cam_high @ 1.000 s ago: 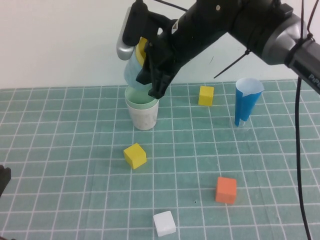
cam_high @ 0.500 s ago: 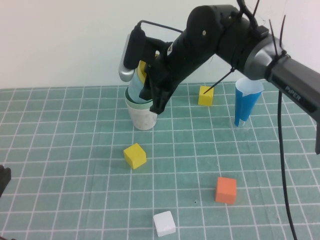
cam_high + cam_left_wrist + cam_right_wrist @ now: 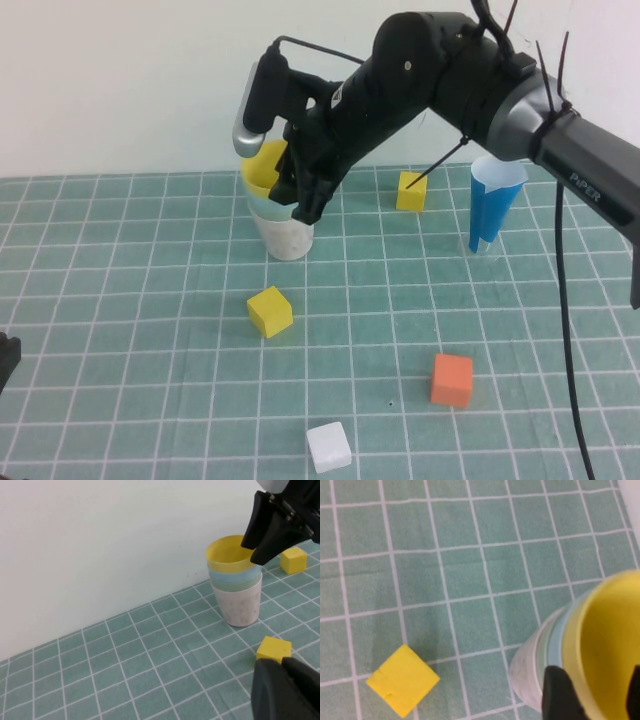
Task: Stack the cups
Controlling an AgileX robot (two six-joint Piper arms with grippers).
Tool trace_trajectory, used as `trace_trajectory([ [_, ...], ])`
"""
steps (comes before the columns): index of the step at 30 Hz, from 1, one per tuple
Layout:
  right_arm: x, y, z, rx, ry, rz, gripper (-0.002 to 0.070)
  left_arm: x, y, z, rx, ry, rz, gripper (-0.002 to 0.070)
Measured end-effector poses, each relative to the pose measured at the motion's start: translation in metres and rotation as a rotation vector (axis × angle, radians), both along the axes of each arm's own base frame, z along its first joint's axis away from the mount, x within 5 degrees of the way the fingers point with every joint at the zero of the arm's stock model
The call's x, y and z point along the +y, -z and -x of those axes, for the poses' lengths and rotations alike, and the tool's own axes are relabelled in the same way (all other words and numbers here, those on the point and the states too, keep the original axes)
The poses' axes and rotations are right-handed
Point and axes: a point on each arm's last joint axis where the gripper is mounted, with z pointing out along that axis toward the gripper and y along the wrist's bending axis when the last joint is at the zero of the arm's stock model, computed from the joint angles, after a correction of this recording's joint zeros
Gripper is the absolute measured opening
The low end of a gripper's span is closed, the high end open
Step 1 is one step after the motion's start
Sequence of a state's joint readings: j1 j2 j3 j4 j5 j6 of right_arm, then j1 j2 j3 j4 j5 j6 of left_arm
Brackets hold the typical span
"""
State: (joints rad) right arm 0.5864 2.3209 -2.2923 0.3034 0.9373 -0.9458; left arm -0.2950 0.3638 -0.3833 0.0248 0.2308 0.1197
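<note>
The four cups stand nested in one upright stack at the back middle of the mat: white cup point(image 3: 287, 238) at the bottom, then a thin green rim point(image 3: 239, 584), the blue cup point(image 3: 234, 574) and the yellow cup point(image 3: 262, 167) on top. My right gripper point(image 3: 300, 198) hangs over the stack's right rim. In the right wrist view its fingers stand wide apart around the yellow cup's point(image 3: 607, 645) edge, so the right gripper point(image 3: 594, 682) is open. My left gripper point(image 3: 282, 669) is shut and empty, high at the near left, well away from the stack.
A tall dark-blue cone cup point(image 3: 493, 205) stands to the right of the stack. A yellow cube point(image 3: 412, 190) lies between them, another yellow cube point(image 3: 270, 311) in front of the stack. An orange cube point(image 3: 452, 379) and a white cube point(image 3: 329, 446) lie nearer. A white wall runs behind.
My right gripper came down with the blue and yellow cups, and they now sit nested in the green cup. The left arm has not moved.
</note>
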Motion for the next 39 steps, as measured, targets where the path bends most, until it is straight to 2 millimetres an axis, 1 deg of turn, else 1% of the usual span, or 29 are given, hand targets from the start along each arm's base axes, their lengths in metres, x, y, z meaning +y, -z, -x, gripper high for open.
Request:
trace_trajectory([
  [3,-0.002,-0.013,0.003,-0.018,-0.001,-0.012,0.0297,0.000,0.000,0.000,0.000,0.000,-0.002,-0.0002],
  [5,-0.006,-0.031,0.010,-0.036,-0.006,-0.023,0.0291,0.000,0.000,0.000,0.001,-0.001,-0.005,-0.0002],
  [8,-0.018,-0.075,0.027,-0.091,-0.019,-0.043,0.0248,0.000,0.000,0.000,0.000,-0.001,-0.007,-0.0002],
  [11,-0.036,-0.122,0.049,-0.178,-0.015,-0.045,0.0161,0.000,0.000,0.000,-0.002,-0.001,-0.007,-0.0002],
  [13,-0.052,-0.156,0.065,-0.253,0.021,-0.051,0.0086,0.001,-0.001,0.002,-0.014,-0.001,-0.007,-0.0002],
  [14,-0.060,-0.168,0.071,-0.286,0.044,-0.045,0.0055,0.001,-0.002,0.004,-0.026,-0.001,-0.003,-0.0002],
  [17,-0.091,-0.210,0.099,-0.401,0.139,-0.024,0.0015,0.004,-0.004,0.011,-0.059,-0.001,0.007,-0.0002],
  [19,-0.115,-0.230,0.116,-0.469,0.233,0.020,0.0006,0.005,-0.002,0.016,-0.079,-0.001,0.012,-0.0002],
  [21,-0.137,-0.239,0.128,-0.515,0.328,0.080,0.0002,0.006,0.002,0.019,-0.097,-0.001,0.018,-0.0002],
  [23,-0.157,-0.242,0.140,-0.554,0.410,0.151,0.0000,0.007,0.008,0.023,-0.119,0.000,0.026,-0.0002],
  [25,-0.173,-0.240,0.153,-0.567,0.457,0.204,-0.0001,0.007,0.014,0.024,-0.128,0.001,0.050,-0.0002],
  [29,-0.194,-0.229,0.182,-0.548,0.466,0.235,-0.0001,0.007,0.026,0.025,-0.118,0.005,0.111,-0.0002],
  [31,-0.204,-0.218,0.199,-0.528,0.471,0.212,-0.0001,0.006,0.029,0.025,-0.106,0.005,0.123,-0.0002],
  [32,-0.206,-0.210,0.205,-0.517,0.466,0.199,-0.0001,0.006,0.030,0.025,-0.102,0.005,0.126,-0.0002],
  [34,-0.212,-0.196,0.222,-0.502,0.453,0.132,-0.0001,0.006,0.031,0.025,-0.087,0.005,0.128,-0.0002],
  [37,-0.221,-0.170,0.251,-0.483,0.423,0.004,-0.0001,0.006,0.034,0.025,-0.056,0.004,0.121,-0.0002],
  [38,-0.225,-0.164,0.261,-0.482,0.419,-0.033,-0.0001,0.006,0.035,0.025,-0.048,0.004,0.120,-0.0002],
  [39,-0.228,-0.154,0.270,-0.467,0.415,-0.061,-0.0001,0.006,0.035,0.026,-0.041,0.003,0.118,-0.0002],
])
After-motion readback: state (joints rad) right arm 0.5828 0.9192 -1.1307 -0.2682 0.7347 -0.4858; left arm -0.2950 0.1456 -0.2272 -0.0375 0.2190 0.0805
